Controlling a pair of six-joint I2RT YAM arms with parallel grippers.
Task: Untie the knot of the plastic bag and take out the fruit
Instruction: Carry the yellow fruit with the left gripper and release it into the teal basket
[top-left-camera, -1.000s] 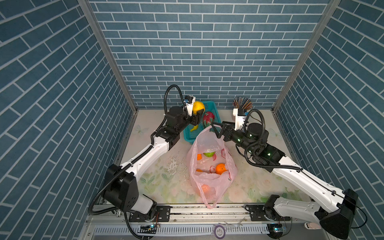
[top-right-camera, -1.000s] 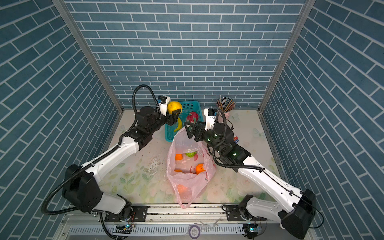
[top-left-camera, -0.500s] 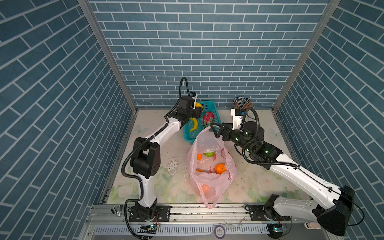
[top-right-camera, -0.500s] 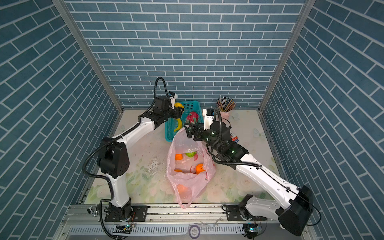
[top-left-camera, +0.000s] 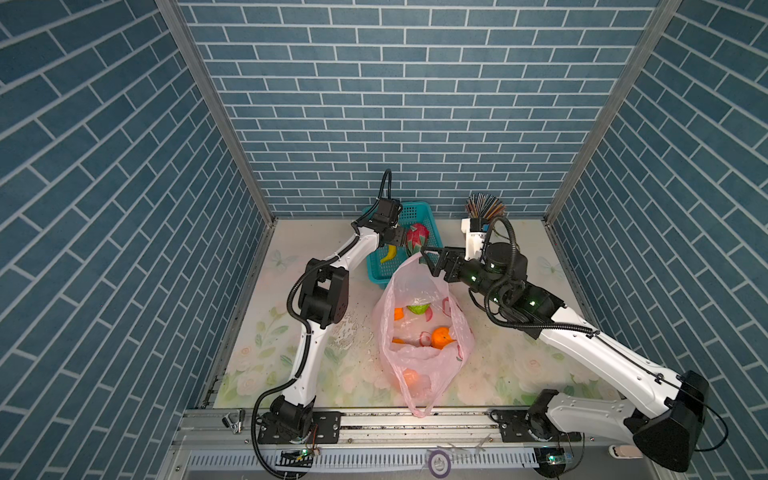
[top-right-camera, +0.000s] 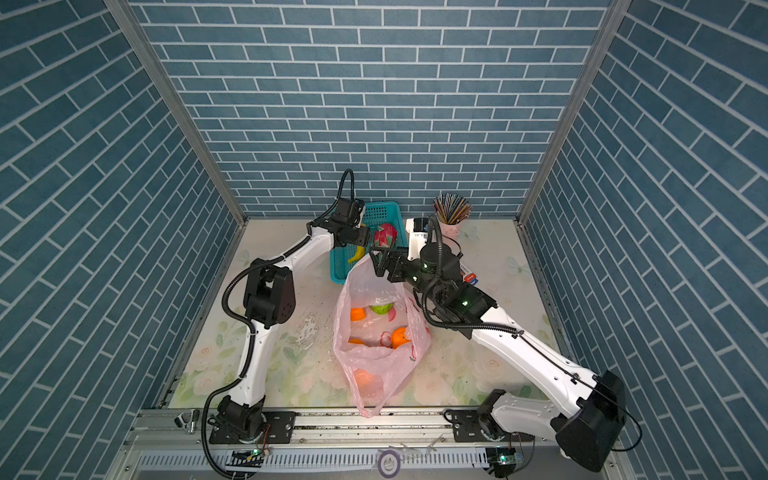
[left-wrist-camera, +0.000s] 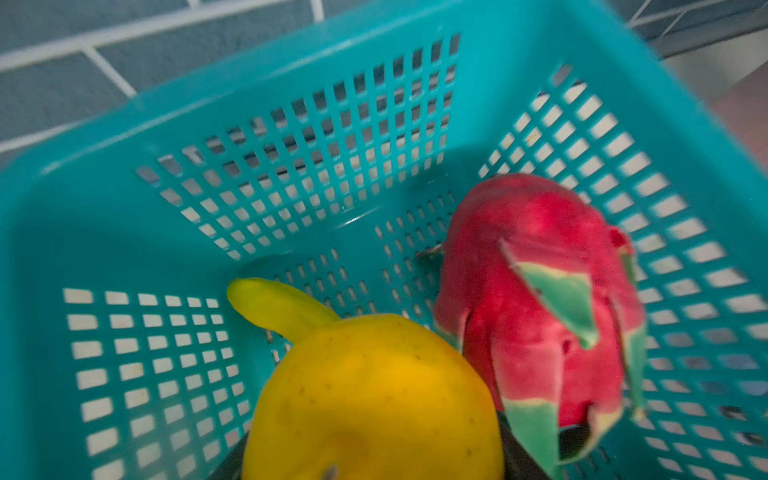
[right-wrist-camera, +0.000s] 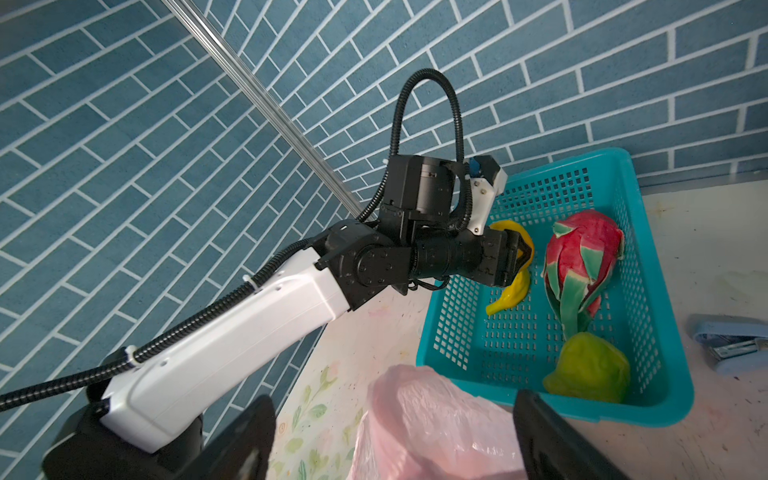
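Cream with faint flowers, the tabletop (top-left-camera: 519, 365) carries everything; take the back wall as twelve o'clock. At its centre lies the translucent pink plastic bag (top-left-camera: 419, 357), with its mouth open toward twelve and its tail at six by the front rail. Just past the mouth, at twelve o'clock, stands the teal basket (top-left-camera: 417, 208). The right gripper (top-left-camera: 428, 261) hangs at the bag's twelve-o'clock rim with its jaws spread wide. In the right wrist view the pink rim rises between the two fingers. The left gripper (right-wrist-camera: 521, 251) is stretched over the basket from eight o'clock, clamped round a yellow round fruit (left-wrist-camera: 374, 399). In the basket a red dragon fruit (top-left-camera: 415, 243) lies along the three-o'clock side, with a lumpy green fruit (right-wrist-camera: 588, 370) at its six-o'clock end and a banana (top-left-camera: 388, 254) toward nine. Inside the bag a green fruit (top-left-camera: 417, 308) shows, with an orange (top-left-camera: 441, 336) at its five o'clock and a second orange (top-left-camera: 399, 313) at its nine.
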